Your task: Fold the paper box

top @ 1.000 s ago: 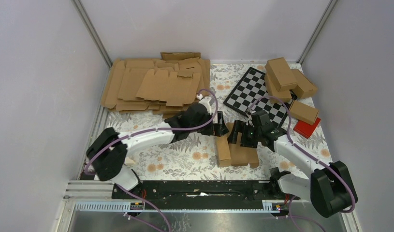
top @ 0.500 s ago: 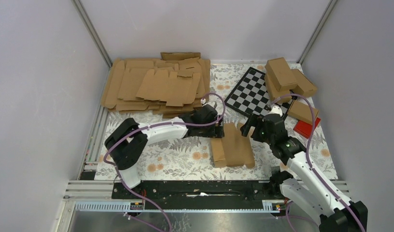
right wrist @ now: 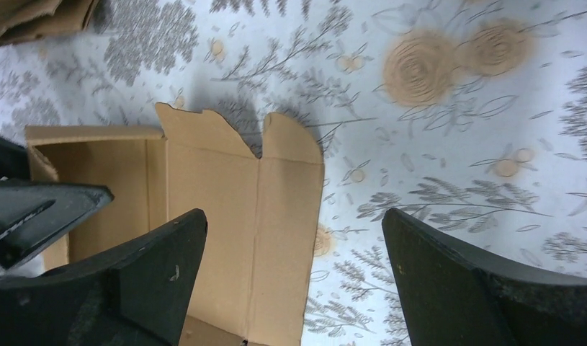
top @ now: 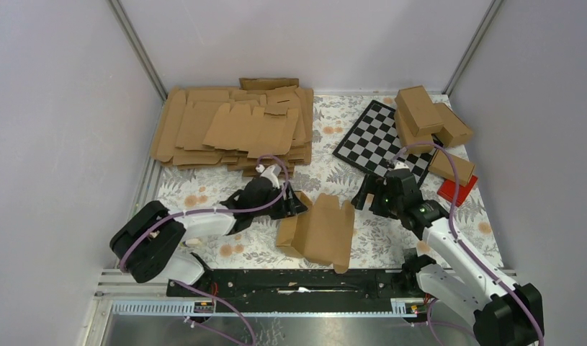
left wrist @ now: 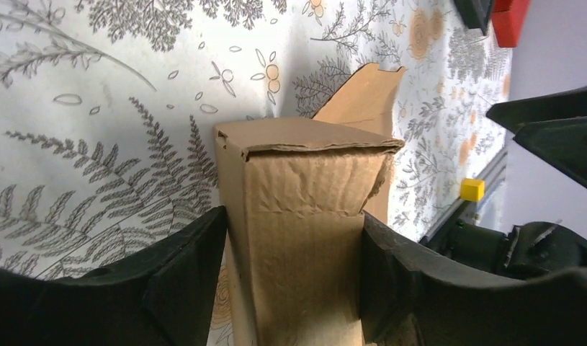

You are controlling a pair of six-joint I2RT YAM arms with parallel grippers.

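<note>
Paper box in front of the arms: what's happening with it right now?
The left tool is clamped on the paper box at its folded-up end, with a finger against each side wall. The rest of the blank lies open and flat on the floral table. The right tool hangs wide open over that flat part, holding nothing. The box is only partly folded.

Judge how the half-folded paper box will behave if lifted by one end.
Probably light and floppy: the paper box is thin card, its flaps lying splayed. Its creases would likely hinge, letting unheld panels sag. The wrinkled wall inside the left gripper suggests it dents easily.
</note>
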